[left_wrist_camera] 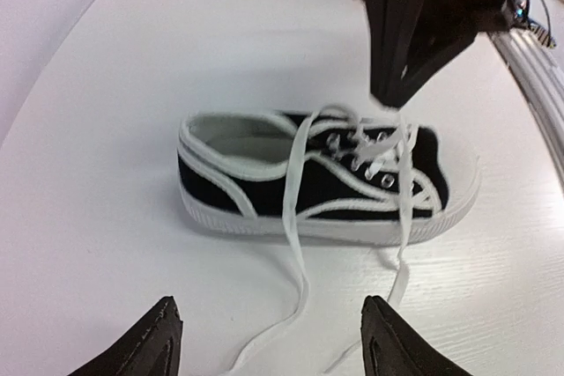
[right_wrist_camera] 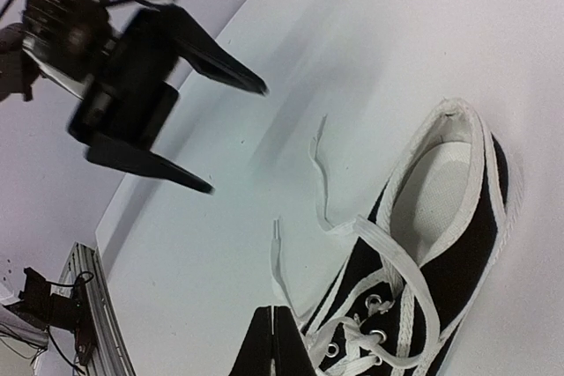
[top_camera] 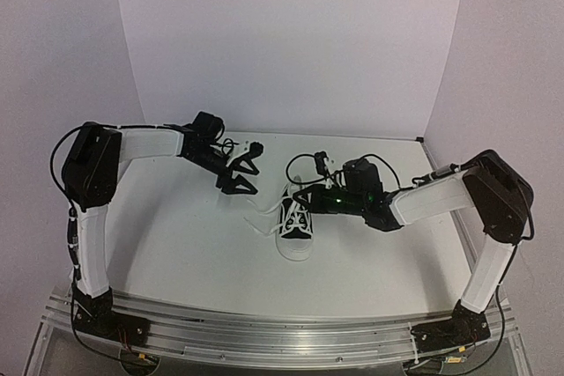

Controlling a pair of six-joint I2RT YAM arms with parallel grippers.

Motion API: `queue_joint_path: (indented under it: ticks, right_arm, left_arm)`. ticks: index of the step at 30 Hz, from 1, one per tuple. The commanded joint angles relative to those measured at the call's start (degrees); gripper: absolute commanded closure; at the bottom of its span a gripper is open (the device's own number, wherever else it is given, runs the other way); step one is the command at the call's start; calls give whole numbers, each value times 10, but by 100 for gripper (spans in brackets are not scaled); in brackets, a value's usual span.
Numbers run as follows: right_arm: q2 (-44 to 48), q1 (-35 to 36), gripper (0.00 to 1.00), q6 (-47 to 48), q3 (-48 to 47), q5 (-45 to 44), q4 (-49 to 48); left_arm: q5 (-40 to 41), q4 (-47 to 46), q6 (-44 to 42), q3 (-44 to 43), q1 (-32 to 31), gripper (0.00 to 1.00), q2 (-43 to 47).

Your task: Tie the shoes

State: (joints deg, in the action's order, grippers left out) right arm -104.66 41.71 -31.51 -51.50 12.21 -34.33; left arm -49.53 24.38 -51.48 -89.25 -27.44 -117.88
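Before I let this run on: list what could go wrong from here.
1. The right hand is shut right at the laces over the eyelets. Pulling up may drag or tip the shoe rather than draw lace.
2. The left hand is open and apart from the shoe. The loose lace ends lie flat beside the sole and are likely hard to pinch.

Overhead and both wrist cameras share the sneaker [top_camera: 297,228].

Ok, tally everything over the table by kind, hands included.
Shoe: 1
Hands: 2 (left hand, right hand)
Total: 3
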Motion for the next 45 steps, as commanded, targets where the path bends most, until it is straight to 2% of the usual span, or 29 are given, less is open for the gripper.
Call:
queue_joint_path:
  ticks: [1,7,9,11,13,14,15,16,21,25,28,33,36,40,45]
  right_arm:
    - [5,-1,100,9,-33,-3,0]
    - [-3,-1,100,9,-44,2,1]
    - [-3,-1,100,7,-46,2,0]
    - [-3,-1,100,7,-47,1,0]
    - [-3,-1,100,5,-48,0,0]
    - [-5,-1,100,5,-49,-1,0]
    - [-6,-1,100,3,-50,-1,1]
    - [-8,-1,100,1,-53,-2,1]
    - [-22,-1,100,-3,-79,-6,16]
    - [-32,-1,100,-5,-95,-6,27]
    - [-36,0,100,-6,-101,-2,34]
    - [-38,-1,100,-15,-104,-6,50]
    - [-36,-1,100,-22,-108,-10,53]
    - [-54,0,100,-35,-129,14,73]
    - [-79,-1,100,-55,-140,43,85]
  left_arm:
    - [86,30,-42,-2,-17,28,-59]
    - [151,0,-51,-7,-40,29,-109]
    - [170,-5,-55,-9,-43,32,-120]
    - [189,-4,-67,-7,-44,41,-127]
    - [205,7,-86,-2,-44,58,-129]
    - [209,15,-93,-1,-44,74,-128]
    - [213,25,-95,-1,-44,94,-126]
    - [213,39,-90,-4,-44,99,-121]
    - [152,155,-49,-27,-50,100,-52]
    - [93,254,-16,-25,-86,100,-2]
    - [38,265,28,-13,-119,100,19]
    - [-26,203,128,-44,-163,100,2]
    - [-65,151,167,-32,-186,100,-6]
    - [-122,26,221,12,-196,100,-11]
    - [-131,-151,331,66,-198,100,-15]
